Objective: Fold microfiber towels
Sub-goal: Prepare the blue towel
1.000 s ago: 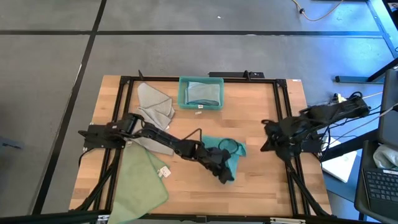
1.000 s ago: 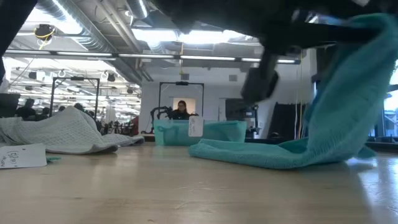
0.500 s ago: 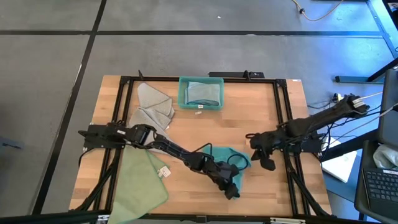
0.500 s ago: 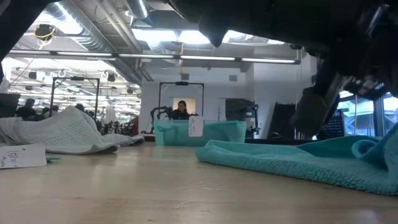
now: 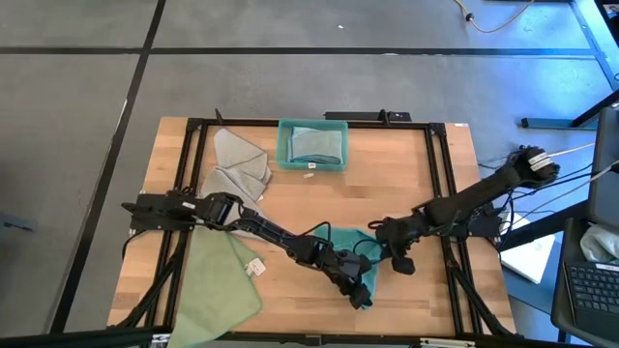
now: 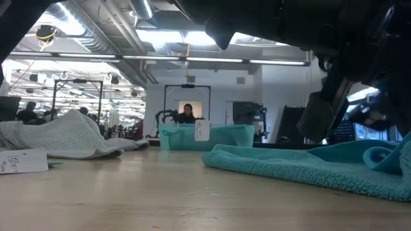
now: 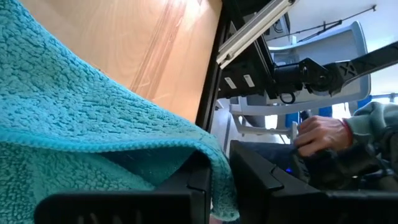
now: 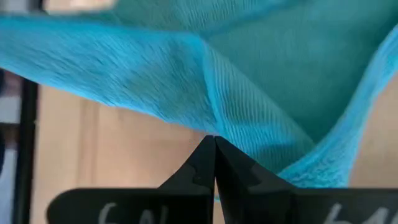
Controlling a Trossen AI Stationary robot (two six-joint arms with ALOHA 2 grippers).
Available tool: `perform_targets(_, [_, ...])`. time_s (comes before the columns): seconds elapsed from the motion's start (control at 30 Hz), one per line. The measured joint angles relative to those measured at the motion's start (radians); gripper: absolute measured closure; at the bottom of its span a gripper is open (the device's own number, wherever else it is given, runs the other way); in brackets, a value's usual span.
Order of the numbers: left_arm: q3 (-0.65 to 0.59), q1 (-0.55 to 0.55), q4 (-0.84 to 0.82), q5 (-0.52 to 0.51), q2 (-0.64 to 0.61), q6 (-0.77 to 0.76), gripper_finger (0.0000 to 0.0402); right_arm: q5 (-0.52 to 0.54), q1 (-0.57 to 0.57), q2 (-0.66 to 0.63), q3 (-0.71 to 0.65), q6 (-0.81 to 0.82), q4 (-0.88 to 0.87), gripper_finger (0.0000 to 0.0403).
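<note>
A teal towel (image 5: 340, 244) lies rumpled on the wooden table at centre, and the low view also shows it folded over (image 6: 302, 168). My left gripper (image 5: 360, 293) reaches from the left to the towel's near right part and is shut on its edge (image 7: 221, 186). My right gripper (image 5: 382, 234) comes in from the right, shut. Its tips (image 8: 214, 142) stand right at the towel's right side (image 8: 249, 124). A pale green towel (image 5: 218, 282) and a grey towel (image 5: 237, 164) lie at the left. My left gripper pinches the teal towel's hemmed edge (image 7: 219, 163) between its two fingers. The cloth drapes over the fingers from above and hides how many layers they have. The fingers slant low toward the table's near right, and the rest of the towel lies slack on the table. My right gripper's shut tips are against or just short of the cloth; whether they touch it I cannot tell.
A teal bin (image 5: 312, 162) with a folded towel inside stands at the far middle. A white tag (image 5: 256, 268) lies beside the green towel. Black frame rails (image 5: 445, 193) border the table. A person's hand (image 7: 320, 134) shows beyond the near edge.
My left gripper has moved down and toward the near right with the teal towel. The towel hung raised a second ago and now lies mostly on the table. My right gripper has come down from the right edge to the towel's right side.
</note>
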Motion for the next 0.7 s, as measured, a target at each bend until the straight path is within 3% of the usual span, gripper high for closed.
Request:
perform_targets(0.17, [0.000,-0.001,0.000,0.010,0.000,-0.003,0.0358,-0.006,0.000,0.063,0.000,0.041,-0.081,0.0391])
perform_targets(0.37, [0.000,-0.003,-0.001,0.027,0.000,0.002,0.0356,-0.012,0.000,0.022,0.013,0.088,-0.321,0.0391])
perform_targets(0.6, [0.000,0.000,-0.001,0.027,0.000,0.007,0.0355,0.210,-0.003,-0.053,0.050,0.119,-0.602,0.0391])
perform_targets(0.7, [0.000,0.000,-0.001,0.032,0.000,0.007,0.0355,0.228,-0.009,-0.060,0.054,0.126,-0.631,0.0391])
